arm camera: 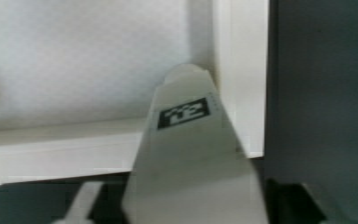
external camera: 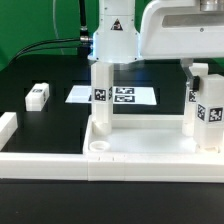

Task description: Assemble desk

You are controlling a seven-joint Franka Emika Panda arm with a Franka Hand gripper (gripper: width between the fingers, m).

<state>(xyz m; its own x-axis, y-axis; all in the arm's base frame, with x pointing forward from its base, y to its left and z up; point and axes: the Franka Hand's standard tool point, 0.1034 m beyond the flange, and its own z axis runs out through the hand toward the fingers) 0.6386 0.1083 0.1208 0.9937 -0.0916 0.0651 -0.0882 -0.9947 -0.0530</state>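
Black table (external camera: 55, 75) in front of a green backdrop carries the white tabletop (external camera: 140, 140), a shallow tray. The first leg (external camera: 102, 95) stands upright at the tabletop's far corner on the exterior view's left, just behind an empty round socket (external camera: 100, 146). The second leg (external camera: 207, 105) stands upright at the near corner on the exterior view's right, with the gripper (external camera: 198, 68) over its top. The fingers (arm camera: 91, 200) flank it, but I cannot tell whether they pinch it. The marker board (external camera: 130, 96) lies behind the tabletop. A third leg (external camera: 37, 96) lies flat, well apart from the tabletop.
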